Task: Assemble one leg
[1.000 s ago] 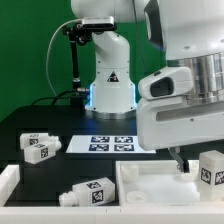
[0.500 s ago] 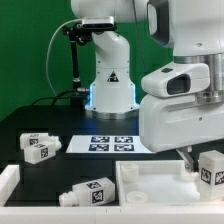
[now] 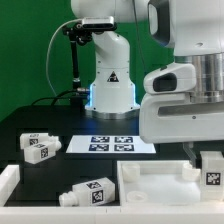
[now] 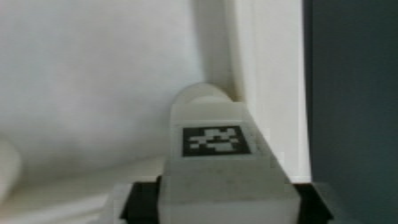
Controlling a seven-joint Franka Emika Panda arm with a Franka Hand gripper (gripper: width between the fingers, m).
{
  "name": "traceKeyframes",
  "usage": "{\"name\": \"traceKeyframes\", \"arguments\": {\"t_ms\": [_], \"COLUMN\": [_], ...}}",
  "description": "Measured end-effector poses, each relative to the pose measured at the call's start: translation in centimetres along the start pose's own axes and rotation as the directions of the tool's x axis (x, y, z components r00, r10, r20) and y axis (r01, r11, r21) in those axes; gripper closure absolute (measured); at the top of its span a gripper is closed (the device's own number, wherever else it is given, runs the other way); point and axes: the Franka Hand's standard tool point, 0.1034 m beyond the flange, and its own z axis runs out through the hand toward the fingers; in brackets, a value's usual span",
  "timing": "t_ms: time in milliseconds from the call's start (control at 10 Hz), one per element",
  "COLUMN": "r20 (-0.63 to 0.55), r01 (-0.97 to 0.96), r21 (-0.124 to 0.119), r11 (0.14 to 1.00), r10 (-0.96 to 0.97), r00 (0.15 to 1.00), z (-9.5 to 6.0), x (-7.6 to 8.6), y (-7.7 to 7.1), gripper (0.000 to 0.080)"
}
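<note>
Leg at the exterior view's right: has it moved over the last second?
Yes. The leg held in the gripper has turned slightly in place, judged against the marker board.

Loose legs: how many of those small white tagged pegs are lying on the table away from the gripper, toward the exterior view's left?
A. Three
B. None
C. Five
A. Two legs lie on the black table at the exterior view's left, and a third leg lies nearer the front; the only other one is up at the gripper.
</note>
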Motion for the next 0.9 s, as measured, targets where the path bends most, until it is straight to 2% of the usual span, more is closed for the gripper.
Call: {"name": "traceKeyframes", "arguments": {"t_ms": [100, 300, 500, 600, 700, 800, 900], "r20": [-0.013, -0.005, -0.002, 0.006, 0.004, 0.003, 0.012], "r01": [-0.186, -0.516, -0.623, -0.634, -0.594, -0.503, -0.356], "r21": [0.008, 0.029, 0.027, 0.031, 0.031, 0.022, 0.01], "r11": [0.983, 0.856, 0.782, 0.773, 0.804, 0.864, 0.935], "r10": [0.186, 0.516, 0.623, 0.634, 0.594, 0.503, 0.356], "r00": [0.982, 0.857, 0.782, 0.773, 0.804, 0.864, 0.935], "z": [0.16, 0.3, 0.39, 0.41, 0.41, 0.41, 0.34], "x": [-0.05, -0.06, -0.35, -0.39, -0.4, -0.41, -0.3], "y": [0.01, 0.02, -0.2, -0.3, -0.29, -0.13, 0.07], "gripper": [0.0514, 0.0514, 0.0512, 0.0427, 0.029, 0.029, 0.0171]}}
